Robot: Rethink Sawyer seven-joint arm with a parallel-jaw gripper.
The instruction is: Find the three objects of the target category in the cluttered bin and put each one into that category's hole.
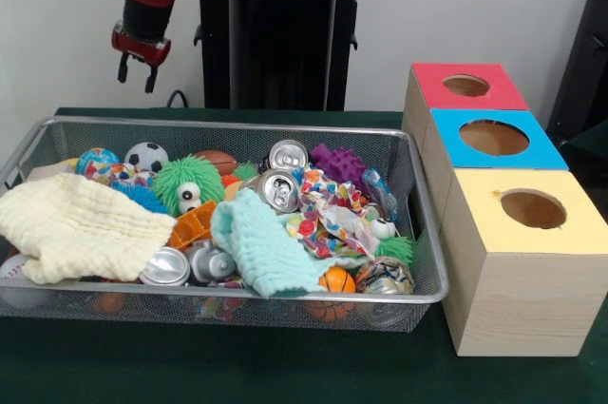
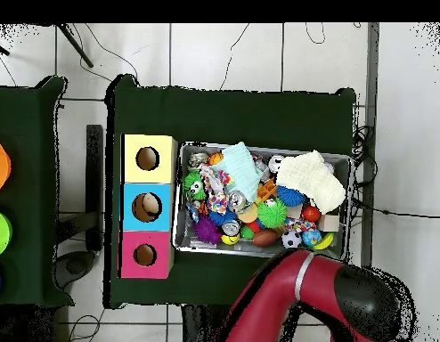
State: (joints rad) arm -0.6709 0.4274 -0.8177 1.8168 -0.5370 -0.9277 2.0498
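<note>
The wire mesh bin (image 1: 237,125) sits on the green table, full of mixed things. In it lie silver drink cans (image 1: 278,189), a cream cloth (image 1: 76,223), a mint cloth (image 1: 261,247), a fuzzy green ball (image 1: 185,183), a soccer ball (image 1: 145,157) and a purple spiky toy (image 1: 337,164). My gripper (image 1: 137,72) hangs open and empty in the air behind the bin's far left corner. In the overhead view the bin (image 2: 176,209) lies mid-table and my red arm (image 2: 295,289) hides the gripper.
Three wooden boxes with round holes stand in a row to the right of the bin: red top (image 1: 427,81), blue top (image 1: 446,128), yellow top (image 1: 480,195). In the overhead view they stand left of the bin, with the yellow one (image 2: 161,144) farthest from the robot.
</note>
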